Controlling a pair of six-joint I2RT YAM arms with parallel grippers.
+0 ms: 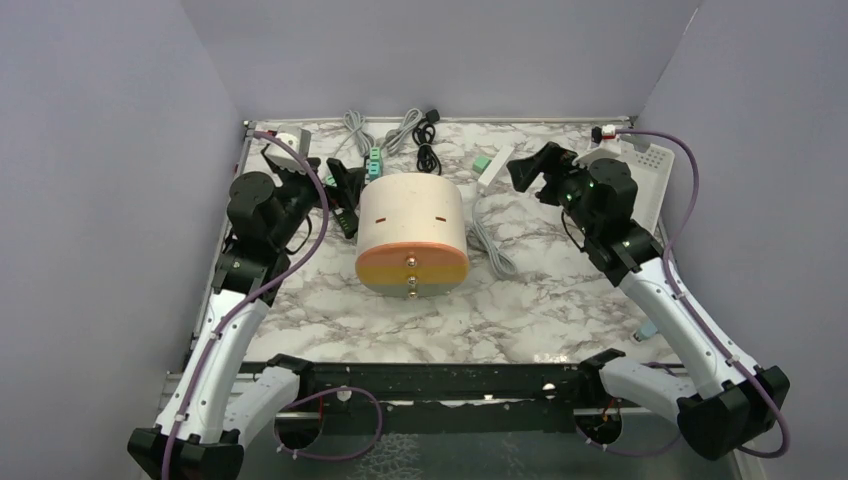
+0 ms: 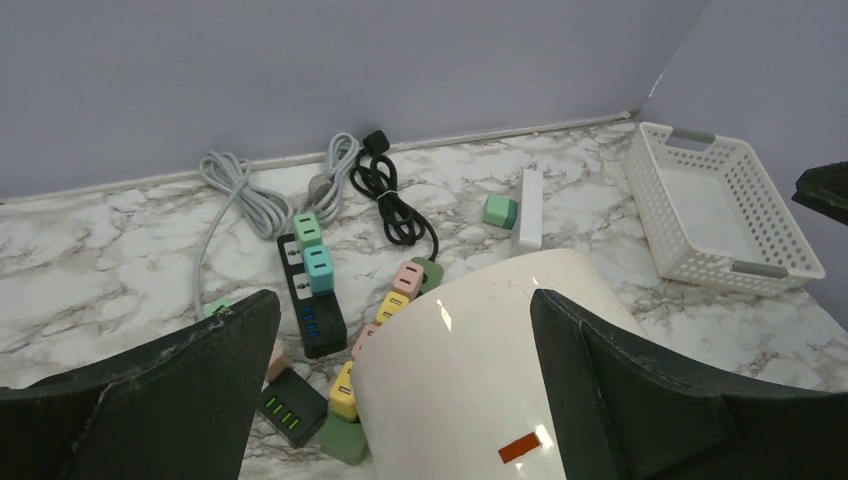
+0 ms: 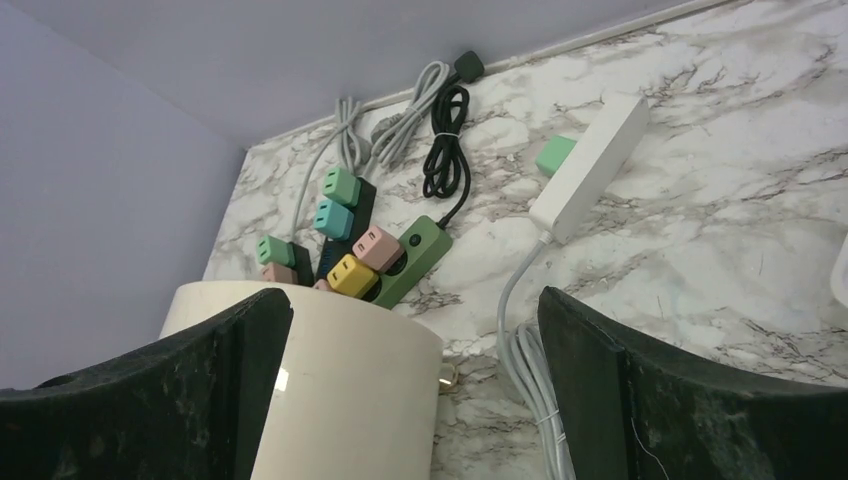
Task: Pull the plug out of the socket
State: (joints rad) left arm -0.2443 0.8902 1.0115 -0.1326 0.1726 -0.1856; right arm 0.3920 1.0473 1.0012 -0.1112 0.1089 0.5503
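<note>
The left end effector (image 2: 402, 305) is spread wide with nothing between its fingers. It hangs over the back-left of the desk (image 2: 120, 250), above the edge of a cream drum (image 2: 470, 350). The right end effector (image 3: 412, 300) is likewise wide open and empty, raised over the back-right part.

Just beyond the left fingers lies a black power strip (image 2: 318, 320). It carries a mint plug (image 2: 307, 229) and a teal plug (image 2: 319, 268), both small rounded cubes seated one after the other. Beside it, at an angle, a green power strip (image 3: 418, 252) holds a pink plug (image 3: 377, 247) and a yellow plug (image 3: 352, 275). More pink and yellow cubes follow along that row, partly hidden behind the drum.

Further right is a white power strip (image 3: 590, 165) with a lone green plug (image 3: 555, 155) against its side; whether it is seated cannot be told. Grey cables (image 2: 240, 190) and a black cable (image 2: 392, 205) are coiled by the back wall. A white basket (image 2: 690, 262) sits at the right edge.
</note>
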